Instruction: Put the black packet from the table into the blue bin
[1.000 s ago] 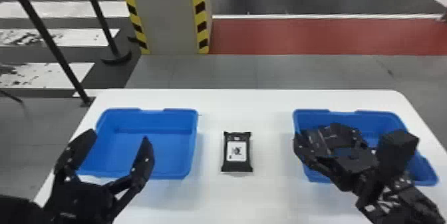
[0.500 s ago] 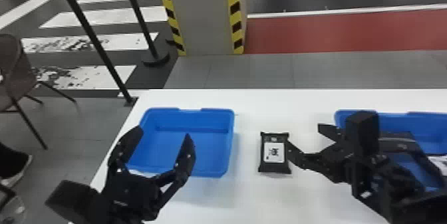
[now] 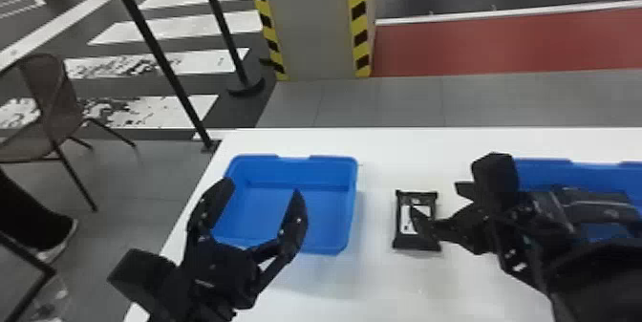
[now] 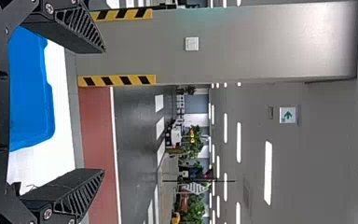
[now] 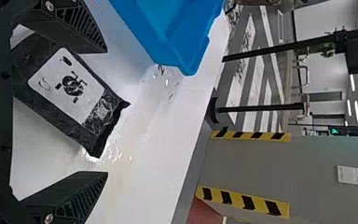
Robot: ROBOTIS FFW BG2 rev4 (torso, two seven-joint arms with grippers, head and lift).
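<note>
right arm [image 3: 587, 283] angled over black packet [image 3: 415, 242], jaws spread wide, empty; left arm [image 3: 210, 273] over left blue bin, likewise open and empty

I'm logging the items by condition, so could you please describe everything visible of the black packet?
The black packet is roughly rectangular, apparently wrinkled, glossy film, with a dark-printed white label and a crinkled end. It seems intact, lying flat on the white table between the left blue bin and right blue bin. The right gripper is open above it; contact isn't clear.
</note>
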